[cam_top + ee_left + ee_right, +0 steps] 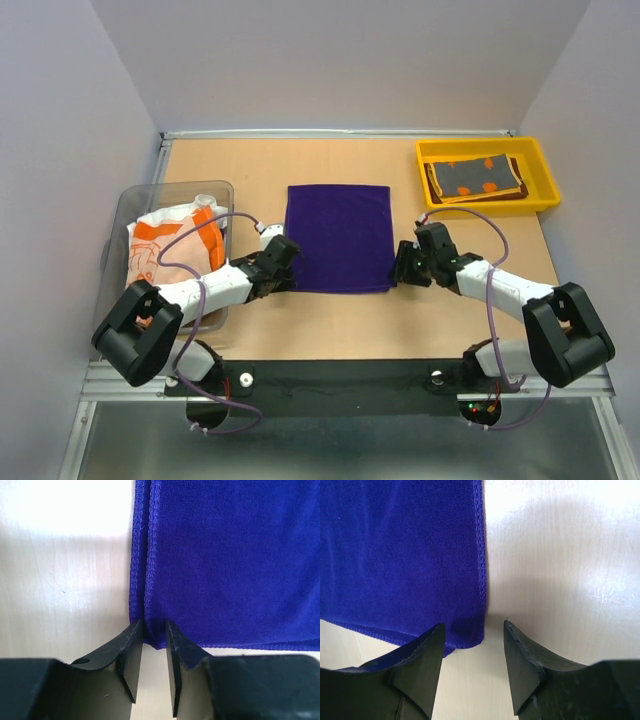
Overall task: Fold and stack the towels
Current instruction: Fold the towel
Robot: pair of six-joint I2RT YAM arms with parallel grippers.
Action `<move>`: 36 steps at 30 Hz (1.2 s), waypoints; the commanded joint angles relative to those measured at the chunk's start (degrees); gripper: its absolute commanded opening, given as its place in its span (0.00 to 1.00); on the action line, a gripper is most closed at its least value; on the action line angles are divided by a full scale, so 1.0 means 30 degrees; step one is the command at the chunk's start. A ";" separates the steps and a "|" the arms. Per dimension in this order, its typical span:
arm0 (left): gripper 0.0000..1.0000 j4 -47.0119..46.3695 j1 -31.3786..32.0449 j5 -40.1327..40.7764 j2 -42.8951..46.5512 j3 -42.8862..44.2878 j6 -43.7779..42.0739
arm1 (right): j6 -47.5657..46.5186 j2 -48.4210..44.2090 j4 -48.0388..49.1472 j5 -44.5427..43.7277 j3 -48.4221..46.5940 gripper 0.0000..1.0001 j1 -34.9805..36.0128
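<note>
A deep purple towel (340,238) lies folded flat in the middle of the table. My left gripper (288,272) stands at its near left corner. In the left wrist view the towel (225,555) has that corner between my narrowly open jaws (155,625), with a gap showing lower down. My right gripper (402,268) is at the near right corner. In the right wrist view it (474,626) is partly open, one finger (422,655) over the towel (400,555), the other on bare table. An orange-and-white towel (170,245) lies crumpled in the bin. Folded towels (475,178) are stacked in the tray.
A clear plastic bin (120,215) stands at the left edge of the table, beside my left arm. A yellow tray (540,170) sits at the back right. Grey walls close in the table on three sides.
</note>
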State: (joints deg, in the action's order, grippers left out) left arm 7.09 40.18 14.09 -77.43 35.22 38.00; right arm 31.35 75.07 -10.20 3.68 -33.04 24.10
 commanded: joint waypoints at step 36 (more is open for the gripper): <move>0.00 0.3905 -0.0005 0.2072 0.1433 0.3436 -0.1474 | 0.0417 -0.1526 -0.1550 0.1349 -0.2230 0.01 0.0229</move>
State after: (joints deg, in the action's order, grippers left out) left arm 15.46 40.75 18.20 -74.96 44.73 35.07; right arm 32.60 72.75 -11.84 6.48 -38.20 24.45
